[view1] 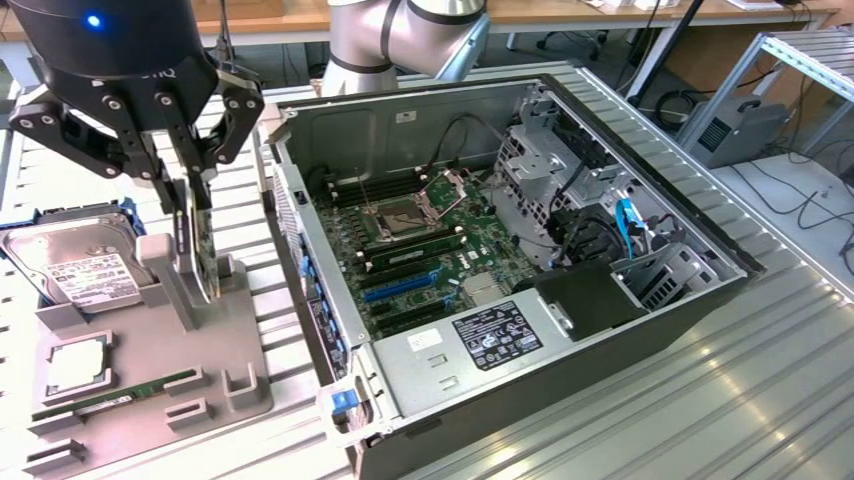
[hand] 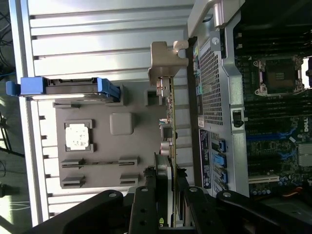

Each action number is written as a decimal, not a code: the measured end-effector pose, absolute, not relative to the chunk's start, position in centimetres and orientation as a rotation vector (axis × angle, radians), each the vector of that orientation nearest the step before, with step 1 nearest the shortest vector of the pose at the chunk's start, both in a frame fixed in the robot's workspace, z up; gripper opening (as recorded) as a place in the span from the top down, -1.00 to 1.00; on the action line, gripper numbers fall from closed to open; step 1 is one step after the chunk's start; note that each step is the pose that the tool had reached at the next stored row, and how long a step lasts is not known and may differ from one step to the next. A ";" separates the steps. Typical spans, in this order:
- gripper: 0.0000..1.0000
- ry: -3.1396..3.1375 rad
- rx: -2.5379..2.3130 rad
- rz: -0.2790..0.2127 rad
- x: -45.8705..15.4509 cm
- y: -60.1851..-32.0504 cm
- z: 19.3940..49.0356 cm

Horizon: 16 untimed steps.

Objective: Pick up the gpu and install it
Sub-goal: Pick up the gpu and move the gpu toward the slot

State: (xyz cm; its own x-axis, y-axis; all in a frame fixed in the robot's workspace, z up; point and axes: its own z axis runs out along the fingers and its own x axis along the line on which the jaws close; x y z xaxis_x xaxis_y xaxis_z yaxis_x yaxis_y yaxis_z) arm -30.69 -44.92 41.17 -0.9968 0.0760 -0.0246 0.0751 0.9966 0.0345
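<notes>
Black hand [view1: 191, 200] — tight pinch on the thin, flat, upright gpu [view1: 203, 262] at grey moulded stand [view1: 140, 355].

I've got the grey plastic parts tray [view1: 134, 375] at the exterior view's left of the open metal PC case [view1: 400, 120]. On it: silver hard drive [view1: 74, 265] rearmost, square CPU [view1: 76, 365] nearer, green RAM stick [view1: 100, 400] nearest, black gpu card [view1: 203, 255] upright, case-side.

This is a robotics lab or workshop: a robot arm [view1: 400, 30] stands over a ribbed aluminium table [view1: 747, 400]; an open computer case [view1: 400, 125] and a grey parts fixture [view1: 160, 345] lie on it; wooden desks [view1: 267, 12], a metal frame rack [view1: 787, 50] and loose cables [view1: 814, 205] line the background.
</notes>
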 end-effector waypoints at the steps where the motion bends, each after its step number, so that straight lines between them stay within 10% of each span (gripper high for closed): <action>1: 0.47 3.113 0.118 0.052 -30.7 -44.9 41.2; 16: 0.47 3.113 0.118 0.052 -30.7 -44.9 41.5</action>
